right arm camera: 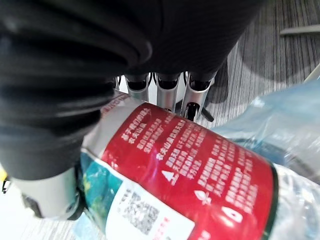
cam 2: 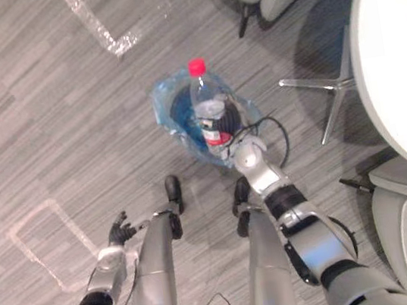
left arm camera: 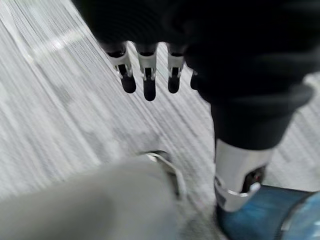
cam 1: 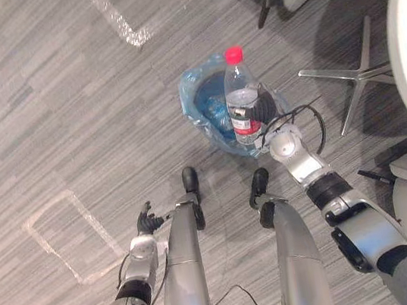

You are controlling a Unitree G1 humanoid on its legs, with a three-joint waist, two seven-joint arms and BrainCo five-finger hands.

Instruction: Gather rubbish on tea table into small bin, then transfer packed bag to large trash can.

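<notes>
Now the right robot hand (cam 1: pixel 265 110) curls round the bottle (cam 1: pixel 240 89), upright over the small bin (cam 1: pixel 192 97) just beneath it, probably to drop it straight in. The left robot hand (cam 1: pixel 149 222) hangs loosely spread, well apart.

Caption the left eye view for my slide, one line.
Right hand holds a red-capped plastic bottle over the blue-bagged small bin on the floor; left hand hangs open.
</notes>
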